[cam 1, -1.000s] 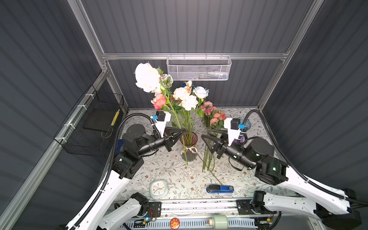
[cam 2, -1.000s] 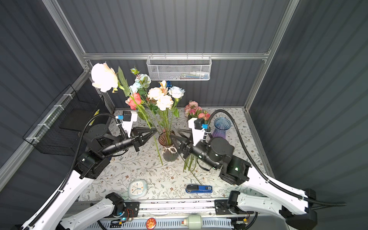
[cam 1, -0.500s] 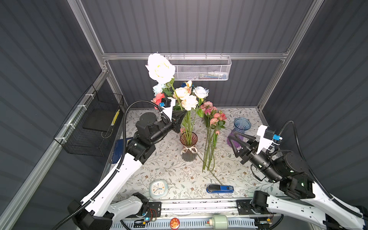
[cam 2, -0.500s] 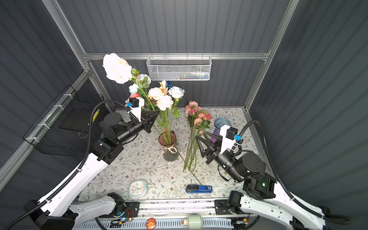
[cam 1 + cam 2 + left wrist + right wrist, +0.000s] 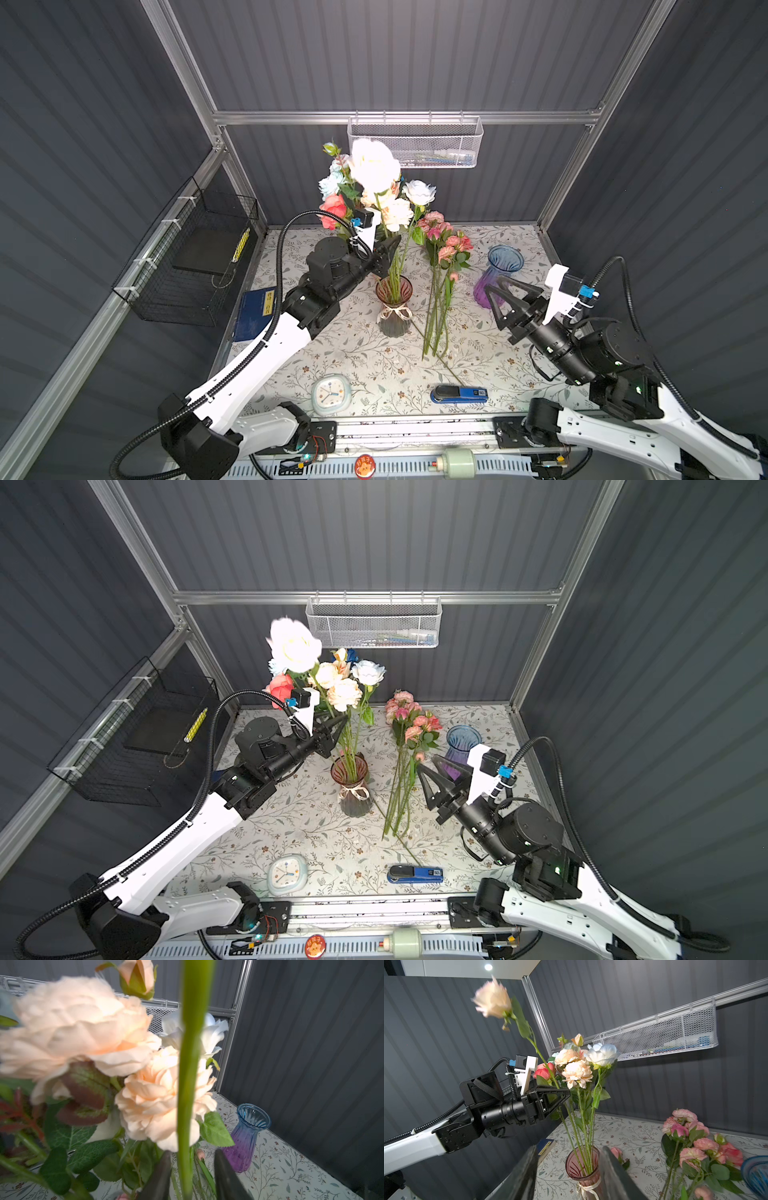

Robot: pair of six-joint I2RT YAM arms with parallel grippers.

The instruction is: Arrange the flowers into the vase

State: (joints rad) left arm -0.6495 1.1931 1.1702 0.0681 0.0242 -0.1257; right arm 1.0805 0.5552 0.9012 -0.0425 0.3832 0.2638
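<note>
1. At left gripper (image 5: 192,1157), jaws closed on stem of tall pale rose (image 5: 374,170), above vase (image 5: 394,291) of flowers (image 5: 397,214); keep hold of rose and go on moving it.
2. At right gripper (image 5: 570,1149), jaws wide, empty; reach next for pink spray (image 5: 446,245) on worktop (image 5: 353,353).

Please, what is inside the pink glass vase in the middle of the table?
Several green flower stems stand inside the pink vase, seen through its glass. Below the white ribbon the glass looks dark, so the stem ends and any water cannot be seen.

Peach, white & blue flowers (image 5: 390,210) stand upright in pink glass vase (image 5: 394,291); pink spray (image 5: 445,245) just beside, outside it.
</note>
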